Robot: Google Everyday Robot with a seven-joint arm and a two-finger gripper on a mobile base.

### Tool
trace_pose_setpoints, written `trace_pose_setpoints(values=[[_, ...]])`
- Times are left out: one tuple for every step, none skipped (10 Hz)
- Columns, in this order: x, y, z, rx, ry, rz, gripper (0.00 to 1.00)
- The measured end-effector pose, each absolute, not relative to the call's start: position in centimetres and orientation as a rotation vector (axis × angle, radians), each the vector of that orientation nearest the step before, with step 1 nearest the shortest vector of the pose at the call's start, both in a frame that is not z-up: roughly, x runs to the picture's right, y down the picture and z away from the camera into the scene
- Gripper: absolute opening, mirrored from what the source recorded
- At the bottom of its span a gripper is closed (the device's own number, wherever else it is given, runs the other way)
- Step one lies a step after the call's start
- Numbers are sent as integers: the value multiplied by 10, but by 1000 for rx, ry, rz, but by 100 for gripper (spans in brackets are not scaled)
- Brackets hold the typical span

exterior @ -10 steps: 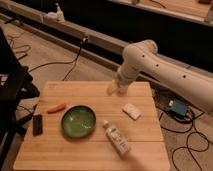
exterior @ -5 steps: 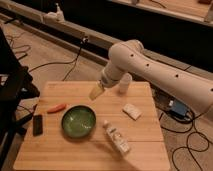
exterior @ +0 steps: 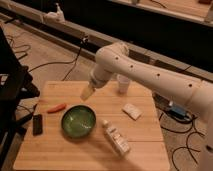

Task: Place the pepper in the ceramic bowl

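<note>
The pepper (exterior: 56,107), small, slender and orange-red, lies on the wooden table (exterior: 145,145) at its left side, just left of the bowl. The ceramic bowl (exterior: 78,120) is round, glossy green and sits left of the table's middle. My gripper (exterior: 87,93) hangs at the end of the white arm (exterior: 150,75), above the table behind the bowl and to the right of the pepper, apart from both. It holds nothing that I can see.
A flat black phone-like rectangle (exterior: 37,124) lies at the table's left edge. A white bottle (exterior: 115,137) lies right of the bowl. A small white packet (exterior: 132,111) and a translucent cup (exterior: 123,83) are at the right and back. Cables cross the floor.
The arm has swung left across the table, carrying the gripper from the back middle to a spot behind the bowl, closer to the pepper.
</note>
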State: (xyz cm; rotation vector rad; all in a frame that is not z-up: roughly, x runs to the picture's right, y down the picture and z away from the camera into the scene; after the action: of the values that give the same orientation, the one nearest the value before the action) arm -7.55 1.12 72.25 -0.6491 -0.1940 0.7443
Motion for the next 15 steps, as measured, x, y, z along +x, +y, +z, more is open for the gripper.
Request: trace_pose_setpoints(values=[[-104,12,734,-647,-217,694,74],[-135,15,746,-651,-242,641,74],[-152,18,753,-653,-259,614,74],[-178,22,763,-658,-289,582,74],[-205,28,773,-669,-322,560,74],[-225,36,777,-690,-350,544,74],[-236,41,779,-705,-366,535,74],[-236,40,778,-705,-367,535,74],[-234,40,779,-704,-365,538,74],[-235,40,779,-703,-364,535,74],[-235,41,779,-703,-360,531,74],[-231,41,789,-691,-341,529,74],[-236,44,799,-689,-332,521,74],[-250,57,819,-700,-322,503,74],[-264,69,838,-705,-307,470,74]])
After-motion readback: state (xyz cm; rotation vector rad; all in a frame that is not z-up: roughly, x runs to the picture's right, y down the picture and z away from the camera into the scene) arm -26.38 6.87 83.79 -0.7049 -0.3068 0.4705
